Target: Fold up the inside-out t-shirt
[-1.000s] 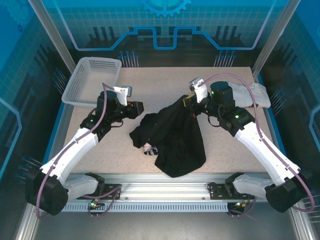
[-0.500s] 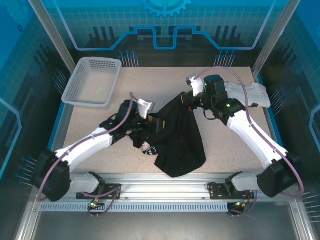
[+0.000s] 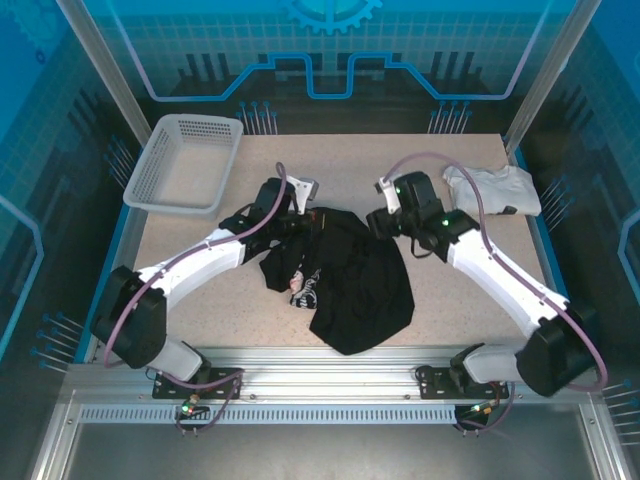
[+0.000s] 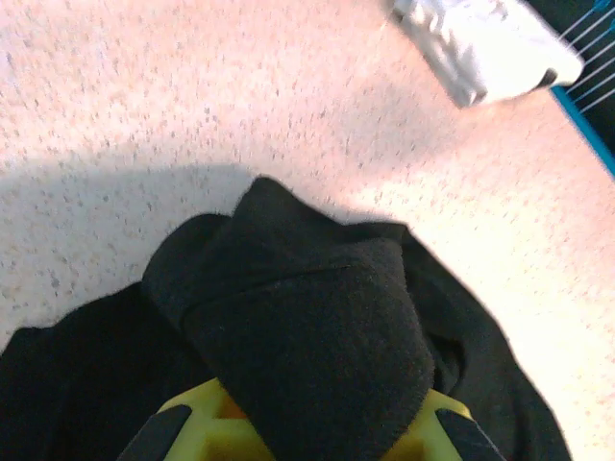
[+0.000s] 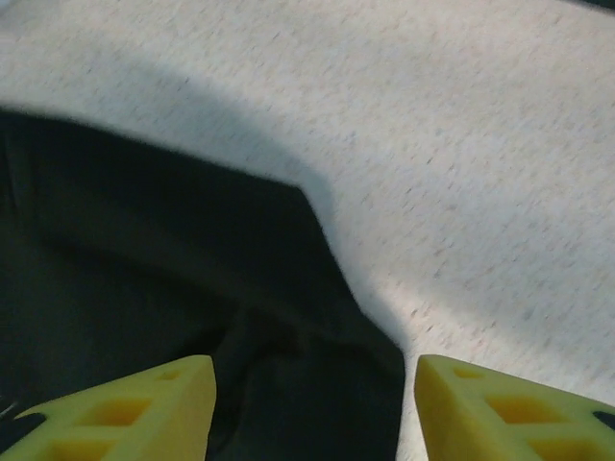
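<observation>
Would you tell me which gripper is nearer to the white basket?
Left. The left gripper, clamped on the t-shirt, is just right of the basket; the right gripper lies farther right.

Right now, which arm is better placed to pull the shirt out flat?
Left. The left tool is shut on a bunch of the shirt, so it could likely pull straight away. The right tool is open above the shirt's edge, gripping nothing.

Black t-shirt (image 3: 360, 290); white garment (image 3: 500, 188); white basket (image 3: 185, 165); speckled beige table (image 3: 340, 165).
</observation>
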